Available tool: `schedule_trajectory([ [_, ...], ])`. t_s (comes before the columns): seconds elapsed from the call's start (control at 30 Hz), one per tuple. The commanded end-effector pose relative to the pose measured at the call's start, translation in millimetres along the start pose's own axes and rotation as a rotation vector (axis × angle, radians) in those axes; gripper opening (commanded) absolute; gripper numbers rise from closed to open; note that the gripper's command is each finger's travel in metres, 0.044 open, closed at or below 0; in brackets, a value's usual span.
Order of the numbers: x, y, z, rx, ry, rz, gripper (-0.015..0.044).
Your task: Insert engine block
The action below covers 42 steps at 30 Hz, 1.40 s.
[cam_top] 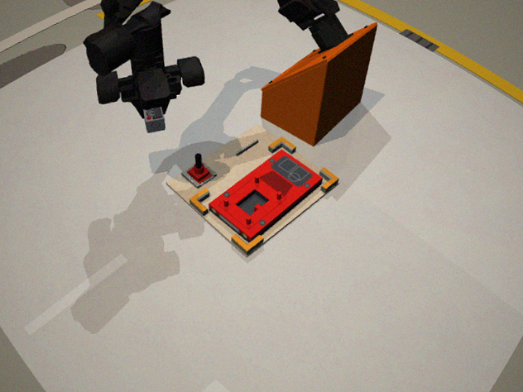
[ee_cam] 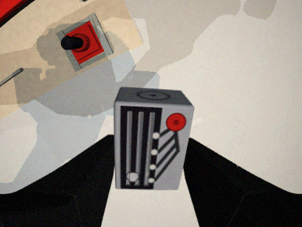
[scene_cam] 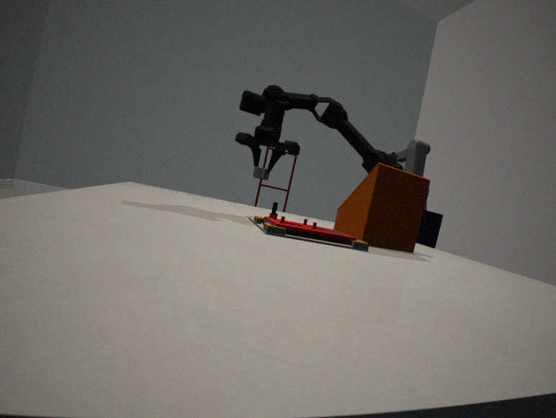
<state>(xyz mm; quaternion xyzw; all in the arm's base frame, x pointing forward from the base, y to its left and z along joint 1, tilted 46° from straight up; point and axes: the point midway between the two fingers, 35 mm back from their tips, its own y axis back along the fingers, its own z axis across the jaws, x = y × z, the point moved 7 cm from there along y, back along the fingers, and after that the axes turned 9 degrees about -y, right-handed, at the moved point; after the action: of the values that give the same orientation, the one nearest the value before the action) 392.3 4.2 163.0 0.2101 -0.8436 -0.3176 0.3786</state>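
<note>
My gripper (cam_top: pixel 153 113) (scene_cam: pixel 261 172) (ee_cam: pixel 149 144) is shut on the grey engine block and holds it high above the table, behind and to the left of the board in the top view. The engine block (cam_top: pixel 155 124) (scene_cam: pixel 259 173) (ee_cam: pixel 134 146) shows black stripes, a red disc and white dots on its top in the wrist view. Its slot is not visible. The red car body (cam_top: pixel 268 215) (scene_cam: pixel 330 231) lies on the board between orange corner brackets. Its square opening (cam_top: pixel 249 203) is empty, with a small red rib (cam_top: pixel 257 208) at its near edge.
A red base with a black lever (cam_top: pixel 197 161) (scene_cam: pixel 274 208) (ee_cam: pixel 72 42) stands on the board (cam_top: pixel 177 184) near the gripper. Several red pegs stand up around the opening. A thin dark bar (cam_top: pixel 246 147) lies behind the car body. A large orange wedge (cam_top: pixel 297 97) (scene_cam: pixel 390 209) stands behind right.
</note>
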Motion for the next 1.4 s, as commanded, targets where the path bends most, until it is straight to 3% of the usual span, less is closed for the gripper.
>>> schedule_trajectory([
  [0.0, 0, 3, -1, 0.004, -0.019, 0.004, 0.0],
  [1.37, -88, -40, 88, -0.002, -0.596, -0.006, 0.0],
])
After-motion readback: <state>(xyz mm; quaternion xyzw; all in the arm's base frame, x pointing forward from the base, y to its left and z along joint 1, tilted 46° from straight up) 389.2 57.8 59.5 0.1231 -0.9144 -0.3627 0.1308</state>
